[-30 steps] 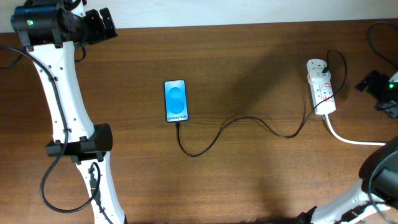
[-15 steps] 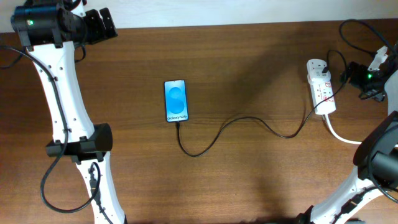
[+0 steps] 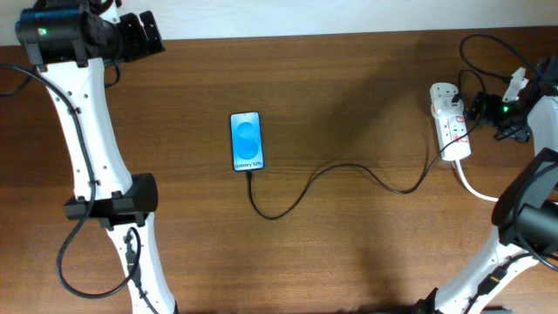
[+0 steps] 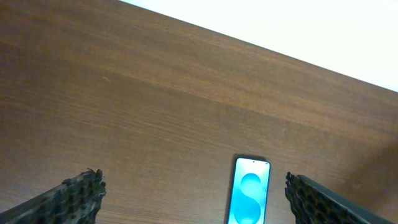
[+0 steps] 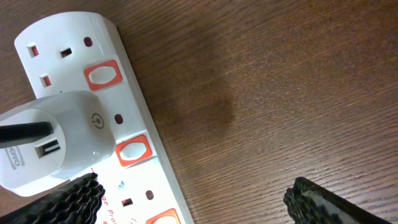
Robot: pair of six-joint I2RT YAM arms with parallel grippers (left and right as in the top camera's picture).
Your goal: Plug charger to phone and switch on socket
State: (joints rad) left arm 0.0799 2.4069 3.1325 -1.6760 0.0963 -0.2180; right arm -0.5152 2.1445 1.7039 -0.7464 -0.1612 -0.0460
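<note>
— Phone [image 3: 246, 140]?
— Flat on the bench [image 3: 349, 78], centre-left of frame, screen lit blue. Charger [image 3: 349, 169] meeting its lower edge, trailing right to the socket [image 3: 450, 120].
— Hands?
— Right hand [image 5: 199, 205] spread apart, just beside the socket, upper right. Left hand [image 4: 196, 196] apart too, upper left.

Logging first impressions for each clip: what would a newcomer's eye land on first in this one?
The bright blue screen of the phone stands out at mid-table, with the thin black charger cable snaking from its lower edge toward the white power strip at the right. There the right gripper hovers open close to the strip, which carries a white adapter and red-marked switches.
</note>
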